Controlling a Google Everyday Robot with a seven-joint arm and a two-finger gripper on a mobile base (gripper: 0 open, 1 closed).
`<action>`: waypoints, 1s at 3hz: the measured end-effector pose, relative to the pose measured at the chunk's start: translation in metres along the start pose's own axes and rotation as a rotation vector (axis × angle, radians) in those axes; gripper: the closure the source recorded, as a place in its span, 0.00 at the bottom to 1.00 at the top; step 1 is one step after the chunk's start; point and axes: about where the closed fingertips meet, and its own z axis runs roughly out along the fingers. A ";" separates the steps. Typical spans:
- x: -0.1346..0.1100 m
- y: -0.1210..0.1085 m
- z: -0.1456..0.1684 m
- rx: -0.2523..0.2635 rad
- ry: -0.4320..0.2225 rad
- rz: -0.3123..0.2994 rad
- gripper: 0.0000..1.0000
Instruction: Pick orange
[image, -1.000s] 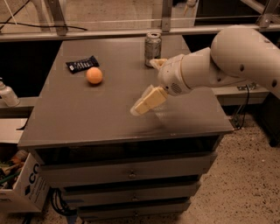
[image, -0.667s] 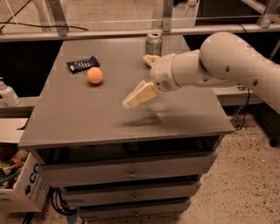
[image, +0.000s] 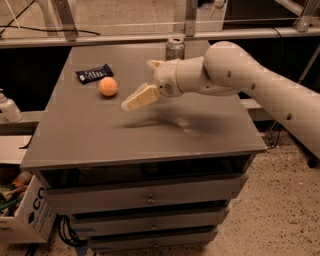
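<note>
Toward the far left of the tabletop (image: 100, 145) lies a dark snack wrapper (image: 94, 73), and the round orange (image: 108, 86) rests just beside it, with no long axis. Right of the orange, near but apart, hovers the hand (image: 137, 84), fingers spread, empty. A drink can (image: 175, 48) stands behind. The white arm (image: 250, 75) reaches in from the right.
</note>
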 end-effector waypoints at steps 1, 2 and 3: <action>-0.003 -0.008 0.030 -0.025 -0.049 0.044 0.00; -0.002 -0.011 0.057 -0.036 -0.052 0.063 0.00; -0.001 -0.012 0.079 -0.032 -0.027 0.069 0.00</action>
